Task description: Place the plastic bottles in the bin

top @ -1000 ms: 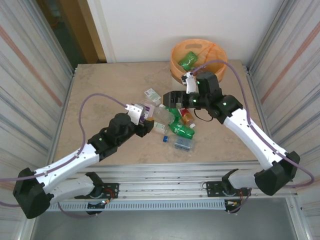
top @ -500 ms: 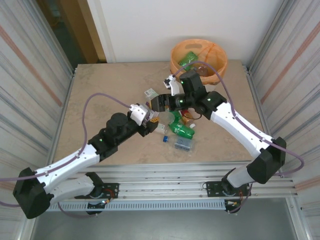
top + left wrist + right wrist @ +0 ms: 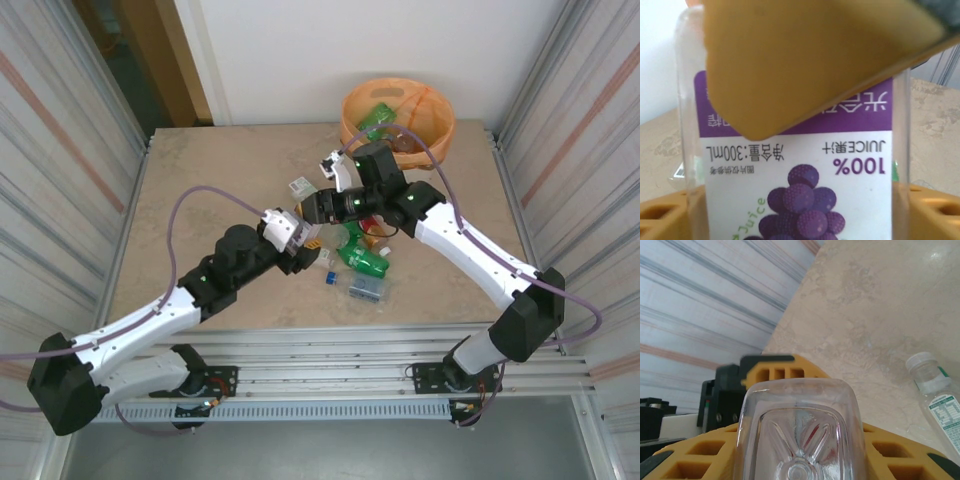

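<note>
Overhead, the light was bright and even, and only soft, faint shadows lay on the table (image 3: 200,180). On the left wrist, the yellow finger pad (image 3: 805,65) was a close blur. The juice bottle (image 3: 795,165) label read crisp, and the backdrop blew out white. On the right wrist, the clear bottle base (image 3: 800,440) was soft and glinting, and glare washed the tabletop's far corner.

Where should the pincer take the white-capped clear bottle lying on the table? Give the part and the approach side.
Probably its labelled body, just below the cap, coming down from above and closing across its width: the white-capped bottle lies on its side on the table, and the cap end is narrower.
</note>
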Robot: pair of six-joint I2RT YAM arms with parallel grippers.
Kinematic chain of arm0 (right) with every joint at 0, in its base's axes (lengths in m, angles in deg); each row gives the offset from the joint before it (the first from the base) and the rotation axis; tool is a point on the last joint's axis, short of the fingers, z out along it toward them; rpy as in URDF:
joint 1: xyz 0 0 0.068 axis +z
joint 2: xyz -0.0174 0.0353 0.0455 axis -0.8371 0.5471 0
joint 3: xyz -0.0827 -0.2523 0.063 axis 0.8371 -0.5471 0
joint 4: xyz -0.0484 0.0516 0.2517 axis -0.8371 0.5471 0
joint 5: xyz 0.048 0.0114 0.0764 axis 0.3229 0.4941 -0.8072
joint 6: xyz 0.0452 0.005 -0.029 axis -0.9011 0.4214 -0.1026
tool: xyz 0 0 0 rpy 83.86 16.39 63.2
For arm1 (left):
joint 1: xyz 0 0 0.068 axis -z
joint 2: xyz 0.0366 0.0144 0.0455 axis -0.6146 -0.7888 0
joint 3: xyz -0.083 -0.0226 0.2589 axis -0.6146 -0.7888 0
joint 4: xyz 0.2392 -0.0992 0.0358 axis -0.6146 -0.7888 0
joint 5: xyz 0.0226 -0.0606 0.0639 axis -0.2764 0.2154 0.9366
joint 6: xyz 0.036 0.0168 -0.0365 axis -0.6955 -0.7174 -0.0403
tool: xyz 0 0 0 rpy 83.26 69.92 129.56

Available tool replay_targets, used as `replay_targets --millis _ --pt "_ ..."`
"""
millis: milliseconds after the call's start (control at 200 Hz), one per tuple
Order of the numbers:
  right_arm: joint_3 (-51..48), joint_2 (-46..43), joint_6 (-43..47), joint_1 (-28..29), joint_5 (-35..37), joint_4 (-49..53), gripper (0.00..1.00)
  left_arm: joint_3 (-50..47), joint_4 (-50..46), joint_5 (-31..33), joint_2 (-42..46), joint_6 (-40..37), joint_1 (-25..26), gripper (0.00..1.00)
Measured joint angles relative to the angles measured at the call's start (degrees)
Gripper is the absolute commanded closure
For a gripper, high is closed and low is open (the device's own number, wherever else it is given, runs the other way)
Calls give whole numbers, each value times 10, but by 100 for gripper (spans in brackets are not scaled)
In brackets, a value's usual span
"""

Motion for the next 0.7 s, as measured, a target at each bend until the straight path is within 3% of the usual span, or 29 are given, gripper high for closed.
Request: replay_targets --millis 366,701 --pt "37 0 -7 -82 -3 2 88 6 -2 7 92 27 0 1" --pt "162 -12 -44 -258 -13 -42 89 6 -4 59 126 55 0 1"
